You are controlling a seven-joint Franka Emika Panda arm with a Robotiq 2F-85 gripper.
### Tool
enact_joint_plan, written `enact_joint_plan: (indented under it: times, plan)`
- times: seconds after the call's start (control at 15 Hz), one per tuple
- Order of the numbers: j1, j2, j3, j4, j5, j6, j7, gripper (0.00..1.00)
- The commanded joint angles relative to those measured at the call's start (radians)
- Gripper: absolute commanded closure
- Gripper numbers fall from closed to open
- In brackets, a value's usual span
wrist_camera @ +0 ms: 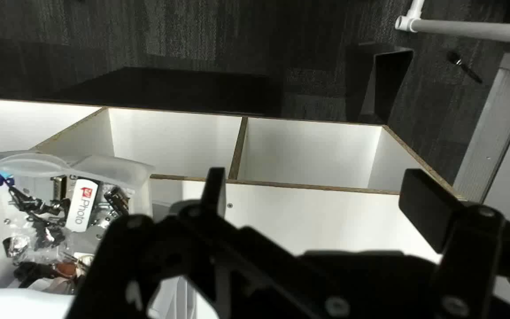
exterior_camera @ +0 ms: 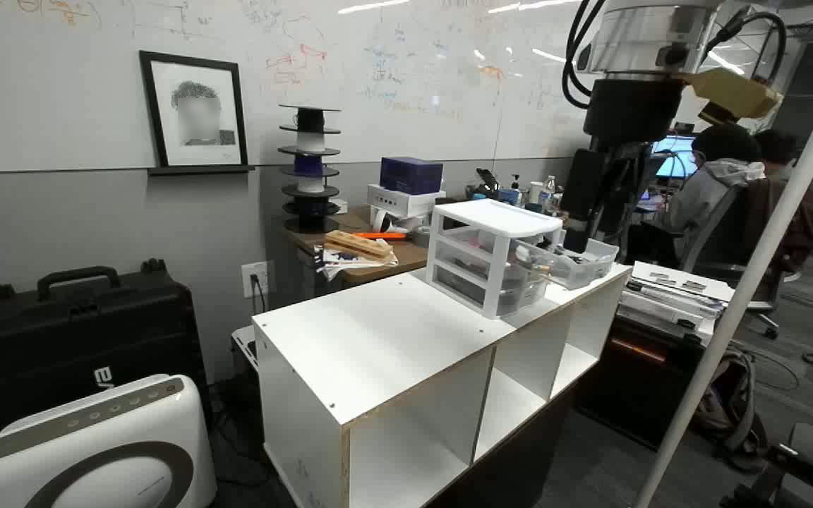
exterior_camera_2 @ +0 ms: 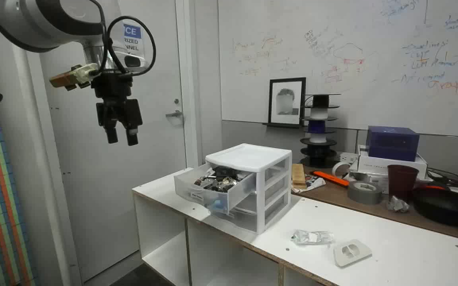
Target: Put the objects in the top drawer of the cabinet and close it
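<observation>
Plainly, the gripper [exterior_camera_2: 122, 140], upper left in an exterior view, gaped wide; in the wrist view it partly hid the top drawer [wrist_camera: 117, 170], cropped at left.

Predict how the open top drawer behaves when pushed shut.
The top drawer may flex a little: its translucent plastic looks thin. The jumbled small parts inside will probably shift and rattle. The cabinet might slide along too, since its open-sided frame looks light.
</observation>
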Motion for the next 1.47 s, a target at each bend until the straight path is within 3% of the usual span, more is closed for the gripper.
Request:
enact_joint_plan:
  times: [0.0, 0.67, 1.07, 1.4]
  plan:
    - [0.017, 0.001, -0.017, 0.005, -0.005, -0.001, 0.004, 0.00]
    - [0.015, -0.015, -0.029, 0.014, 0.019, 0.026, 0.012, 0.00]
    - [-0.020, -0.045, -0.128, 0.066, 0.150, 0.065, 0.012, 0.00]
    - [-0.099, -0.017, -0.211, 0.147, 0.120, 0.036, 0.019, 0.00]
